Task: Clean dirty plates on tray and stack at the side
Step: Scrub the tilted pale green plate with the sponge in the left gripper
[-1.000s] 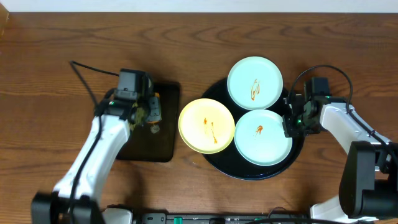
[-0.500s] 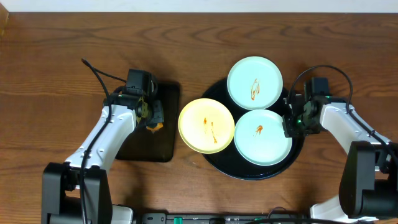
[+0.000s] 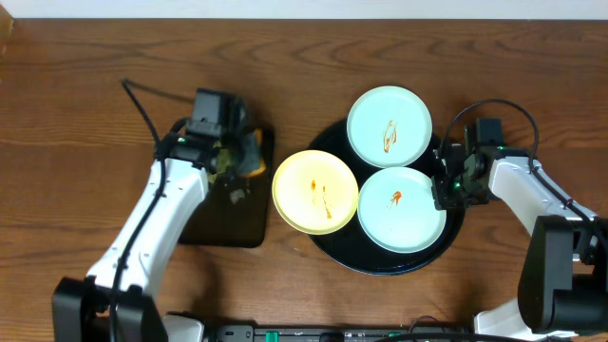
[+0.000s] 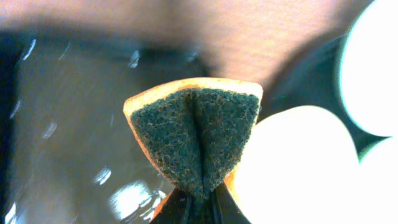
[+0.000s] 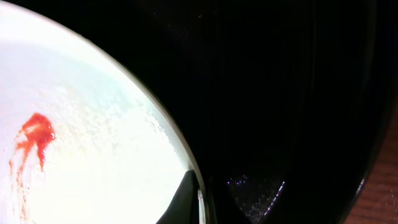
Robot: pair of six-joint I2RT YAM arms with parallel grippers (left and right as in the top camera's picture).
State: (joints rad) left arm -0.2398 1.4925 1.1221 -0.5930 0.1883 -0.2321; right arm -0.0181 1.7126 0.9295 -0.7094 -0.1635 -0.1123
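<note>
Three plates lie on or over the round black tray (image 3: 375, 262): a mint plate (image 3: 389, 126) at the back, a mint plate (image 3: 402, 211) at the front, and a yellow plate (image 3: 315, 191) overhanging the tray's left rim. Each has an orange-brown smear. My left gripper (image 3: 239, 160) is shut on a folded yellow-and-green sponge (image 3: 252, 152), held above the rectangular tray's right corner; the left wrist view shows the sponge (image 4: 196, 134) pinched between the fingers (image 4: 200, 202). My right gripper (image 3: 446, 186) is shut on the front mint plate's right rim (image 5: 81, 149), fingers (image 5: 202, 199) pinching its edge.
A smaller rectangular black tray (image 3: 223, 214), wet and glossy, lies left of the yellow plate and under my left arm. Bare wooden table (image 3: 66, 114) surrounds both trays. In the right wrist view the round tray (image 5: 298, 93) fills the right side.
My left gripper has risen from the rectangular tray with the sponge and shifted toward the yellow plate. The right arm and the plates have not moved.
</note>
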